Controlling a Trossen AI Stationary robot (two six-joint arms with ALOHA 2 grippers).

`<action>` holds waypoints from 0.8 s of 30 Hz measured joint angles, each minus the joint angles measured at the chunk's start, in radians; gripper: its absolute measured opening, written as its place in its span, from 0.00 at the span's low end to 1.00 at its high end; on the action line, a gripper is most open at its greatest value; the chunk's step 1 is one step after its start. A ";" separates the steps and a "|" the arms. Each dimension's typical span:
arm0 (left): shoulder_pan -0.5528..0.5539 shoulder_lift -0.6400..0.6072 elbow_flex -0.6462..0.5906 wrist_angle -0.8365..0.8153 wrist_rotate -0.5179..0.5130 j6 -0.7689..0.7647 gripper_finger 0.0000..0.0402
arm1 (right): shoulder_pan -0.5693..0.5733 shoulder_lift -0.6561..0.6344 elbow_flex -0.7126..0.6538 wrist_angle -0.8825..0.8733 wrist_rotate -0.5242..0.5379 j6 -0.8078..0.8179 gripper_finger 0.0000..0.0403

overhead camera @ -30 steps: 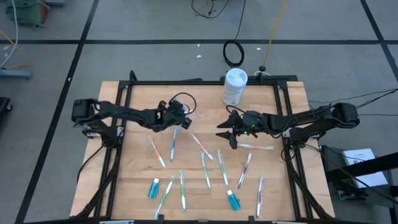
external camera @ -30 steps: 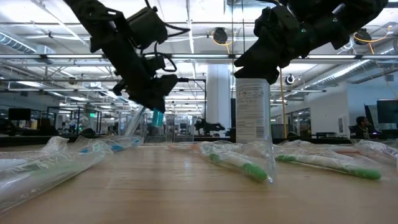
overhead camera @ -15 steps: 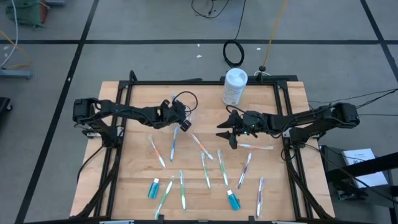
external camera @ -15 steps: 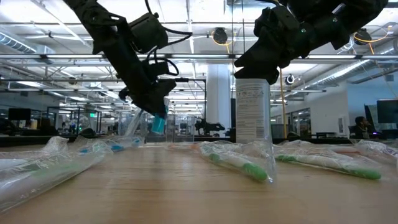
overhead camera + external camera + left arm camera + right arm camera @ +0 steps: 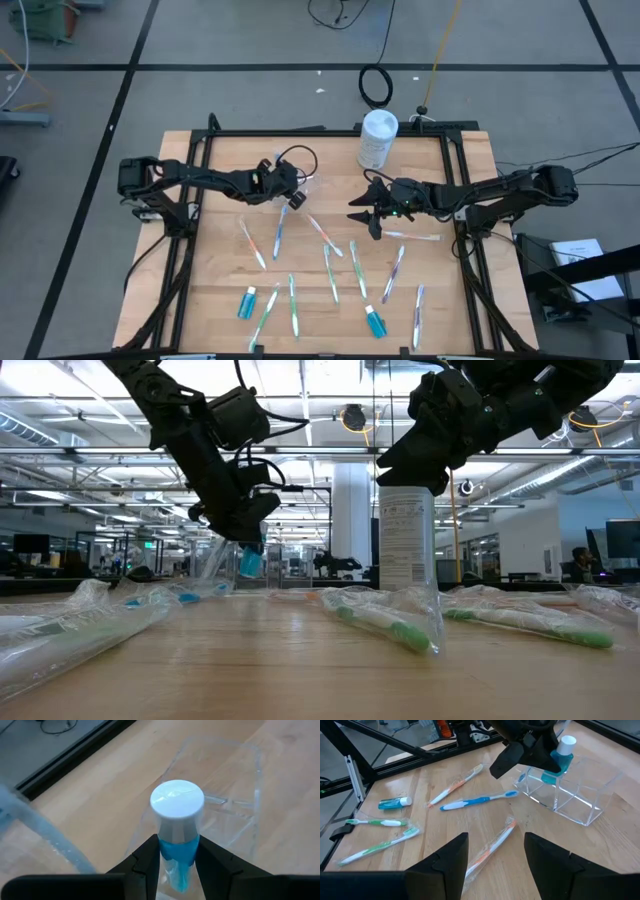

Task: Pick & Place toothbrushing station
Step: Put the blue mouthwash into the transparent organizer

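**Blue tube held over the clear holder**

Blue and white-capped, a tube (image 5: pixel 176 836) sits pinched between the two dark fingers (image 5: pixel 145 862) of the left gripper (image 5: pixel 288 193), cap pointing up. In the left wrist view it hangs just above a clear plastic holder (image 5: pixel 235 815) with square compartments; whether the tube's lower end is already inside a compartment cannot be told. In the right wrist view the same tube (image 5: pixel 559 757) stands tilted at the holder's (image 5: pixel 575 790) near wall, with the left gripper (image 5: pixel 530 747) clamped on it from above. The holder stands on the wooden table (image 5: pixel 215 270) near the far edge, left of the middle.

The right gripper (image 5: pixel 372 212) hangs over the table right of the middle, well apart from the holder, its fingers (image 5: pixel 447 857) partly open with nothing between them. A white canister (image 5: pixel 377 138) stands at the far edge, just beyond this gripper.

Toothbrushes in clear wrappers lie scattered over the middle and near half of the table: a blue one (image 5: pixel 279 228) just nearside of the holder, an orange-and-white one (image 5: pixel 251 243) to its left, a pink one (image 5: pixel 394 270) toward the right, green ones (image 5: pixel 330 272) in the middle. Two more blue tubes lie close to the near edge, one at left (image 5: pixel 246 301) and one right of centre (image 5: pixel 376 322).

In the low view, wrapped green brushes (image 5: pixel 385 625) lie in the foreground.
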 joint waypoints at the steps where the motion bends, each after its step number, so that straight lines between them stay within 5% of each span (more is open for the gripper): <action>1: 0.000 0.000 0.000 -0.002 -0.005 0.000 0.28 | 0.000 0.000 0.000 0.000 0.000 0.000 0.46; 14: 0.000 0.001 0.000 -0.002 -0.011 -0.001 0.29 | 0.000 0.000 0.000 0.000 -0.001 0.000 0.46; 24: -0.001 0.001 0.000 0.008 -0.023 -0.003 0.47 | 0.000 0.000 0.000 0.000 -0.001 0.000 0.46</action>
